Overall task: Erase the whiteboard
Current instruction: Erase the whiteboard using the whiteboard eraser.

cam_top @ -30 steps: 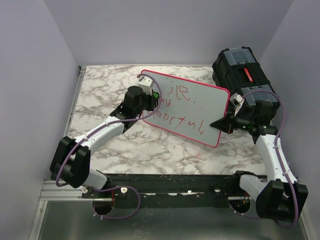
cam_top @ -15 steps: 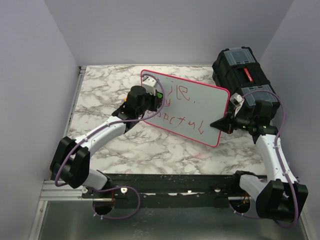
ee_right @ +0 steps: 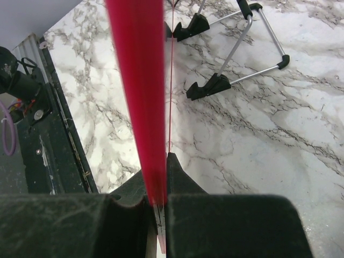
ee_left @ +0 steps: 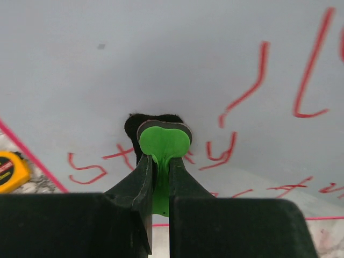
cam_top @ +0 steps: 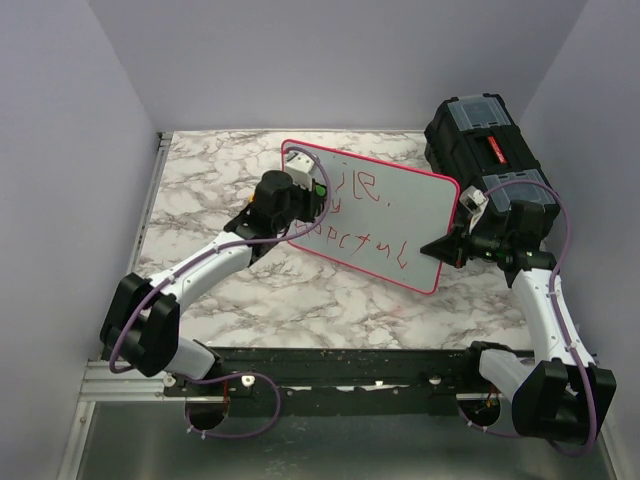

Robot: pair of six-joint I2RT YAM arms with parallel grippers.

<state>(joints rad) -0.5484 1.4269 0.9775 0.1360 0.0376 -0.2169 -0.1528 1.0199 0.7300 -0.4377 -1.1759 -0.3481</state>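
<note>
Left wrist: L gripper (ee_left: 160, 164) clamps green eraser (ee_left: 164, 141) on whiteboard (ee_left: 161, 64); R gripper (ee_right: 157, 180) pinches rim (ee_right: 137, 80) (red).

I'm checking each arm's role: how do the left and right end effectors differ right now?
The left end effector grips a green eraser held against the written face of the whiteboard; the right end effector clamps its pink-red rim. The left sits near the board's left side, the right at its right edge. Both are shut.

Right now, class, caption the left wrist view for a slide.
Left gripper holding a green eraser against the whiteboard, beside red lettering.
</note>
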